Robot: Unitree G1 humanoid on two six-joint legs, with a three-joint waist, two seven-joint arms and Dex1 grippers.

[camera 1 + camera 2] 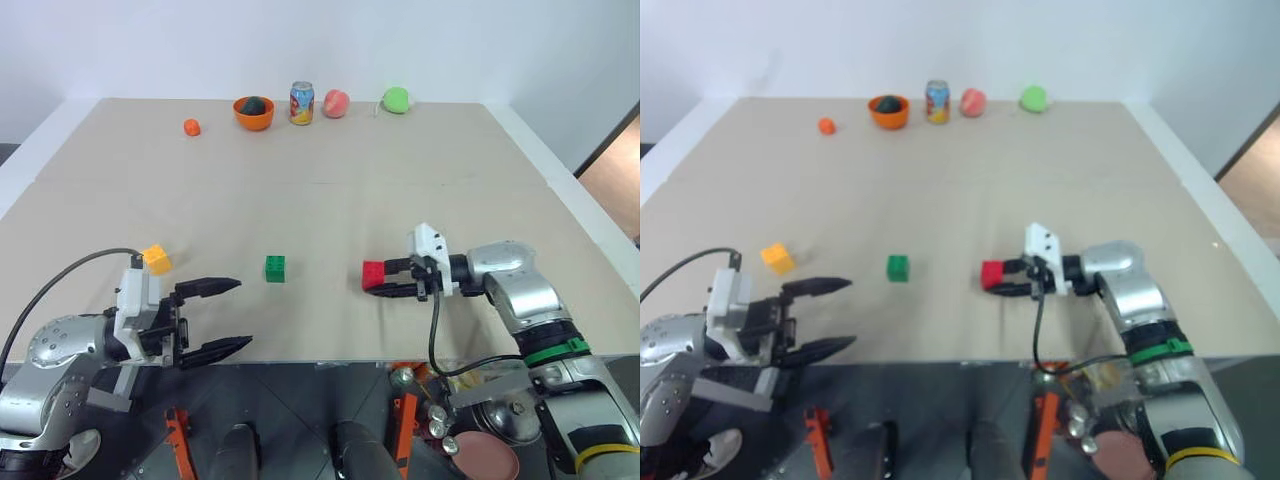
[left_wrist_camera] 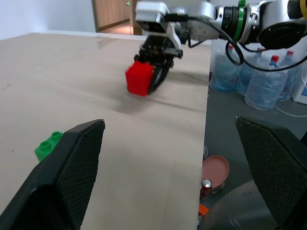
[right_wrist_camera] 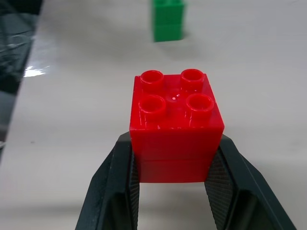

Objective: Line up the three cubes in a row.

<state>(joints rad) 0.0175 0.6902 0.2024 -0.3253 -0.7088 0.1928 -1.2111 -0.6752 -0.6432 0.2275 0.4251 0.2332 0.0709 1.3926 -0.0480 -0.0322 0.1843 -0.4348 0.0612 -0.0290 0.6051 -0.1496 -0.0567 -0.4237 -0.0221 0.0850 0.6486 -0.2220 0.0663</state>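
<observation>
Right end effector (image 1: 385, 281): closed on the red cube (image 1: 373, 274), both black fingers pressed against its opposite sides, studs facing up. The left wrist view suggests the cube is carried just clear of the desk (image 1: 330, 190), though contact cannot be ruled out.

Left end effector (image 1: 218, 318): fully spread and holding nothing, poised at the near edge of the desk.

Green cube (image 1: 275, 268): resting on the desk between the two arms, to the left of the red cube and apart from it. Yellow-orange cube (image 1: 777, 258): on the desk further left, just beyond the left end effector.

Far edge: small orange ball (image 1: 192, 127), orange bowl (image 1: 254, 113), drink can (image 1: 302, 103), peach-coloured fruit (image 1: 336, 103), green round object (image 1: 397, 99). All well apart from the working area.

Risks, as judged:
- The grip sits on the lower half of the red cube; a smooth plastic face may slip or rotate on release, leaving the cube skewed.
- Bringing the red cube in beside the green one could nudge the green cube off line.
- The yellow-orange cube lies slightly further back than the green; the row will be crooked unless it is corrected.
- The left end effector's open fingers could clip the yellow-orange cube.
</observation>
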